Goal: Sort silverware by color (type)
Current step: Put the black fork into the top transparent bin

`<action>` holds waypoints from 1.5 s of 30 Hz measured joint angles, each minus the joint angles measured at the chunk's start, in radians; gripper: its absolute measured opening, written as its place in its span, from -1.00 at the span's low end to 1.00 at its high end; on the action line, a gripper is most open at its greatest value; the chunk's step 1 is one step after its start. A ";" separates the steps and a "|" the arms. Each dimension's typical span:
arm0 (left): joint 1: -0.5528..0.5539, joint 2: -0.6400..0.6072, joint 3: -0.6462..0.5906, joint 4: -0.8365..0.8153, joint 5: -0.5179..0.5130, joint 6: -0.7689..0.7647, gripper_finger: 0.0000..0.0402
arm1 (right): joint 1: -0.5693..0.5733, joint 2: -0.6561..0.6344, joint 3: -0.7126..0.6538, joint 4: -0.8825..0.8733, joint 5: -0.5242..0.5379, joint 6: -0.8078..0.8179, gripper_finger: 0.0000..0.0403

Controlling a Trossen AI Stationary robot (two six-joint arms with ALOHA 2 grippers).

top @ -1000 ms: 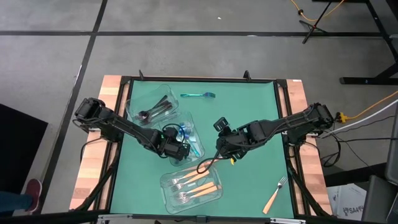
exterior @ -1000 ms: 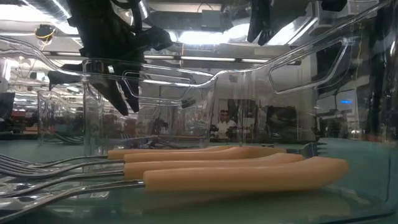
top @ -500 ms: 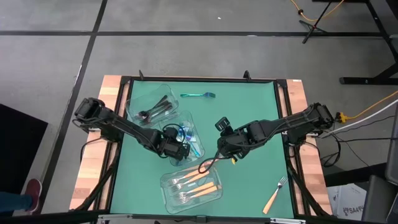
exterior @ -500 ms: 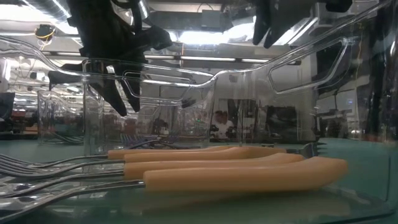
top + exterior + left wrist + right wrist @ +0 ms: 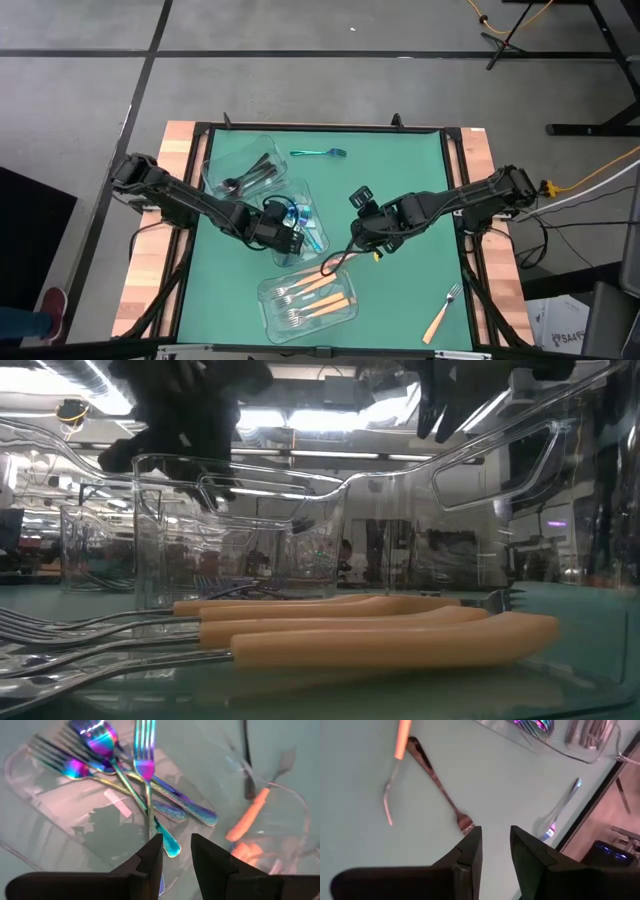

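1. Left gripper (image 5: 176, 840) hangs over the middle tub (image 5: 318, 203). Fingers apart, nothing btwn them.
2. Rainbow forks lie piled in that tub, right under it.
3. Right gripper (image 5: 495, 832) hangs well above mat centre, fingers parted, empty. A dark-looking fork (image 5: 440, 787) lies on the mat, tines by its fingertips in my wrist view.
4. Strays: teal fork (image 5: 318, 153) at the far edge, orange-handled fork (image 5: 440, 318) near corner, right side.
5. Black pieces (image 5: 245, 172) in the far tub, orange-handled ones (image 5: 310, 296) in the near tub.
6. Handling, my guess: light, stiff, slick metal lying flat. Pinch across the handle, mid-length, or it'll probably swing.
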 joint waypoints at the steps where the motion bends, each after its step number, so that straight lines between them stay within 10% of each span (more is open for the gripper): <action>1: 0.000 -0.009 0.000 0.000 0.000 0.019 -0.52 | -0.007 0.000 0.000 0.000 -0.001 -0.001 -0.54; 13: 0.000 -0.059 0.000 0.180 0.002 0.315 -0.52 | -0.139 0.000 0.000 0.000 -0.030 0.072 -0.54; 23: 0.000 -0.059 0.000 0.203 -0.001 0.485 -0.52 | -0.211 0.000 -0.003 0.022 -0.253 0.074 -0.54; 45: -0.001 -0.058 0.000 0.194 -0.024 0.628 -0.52 | -0.214 -0.148 -0.390 0.092 -0.109 0.735 -0.54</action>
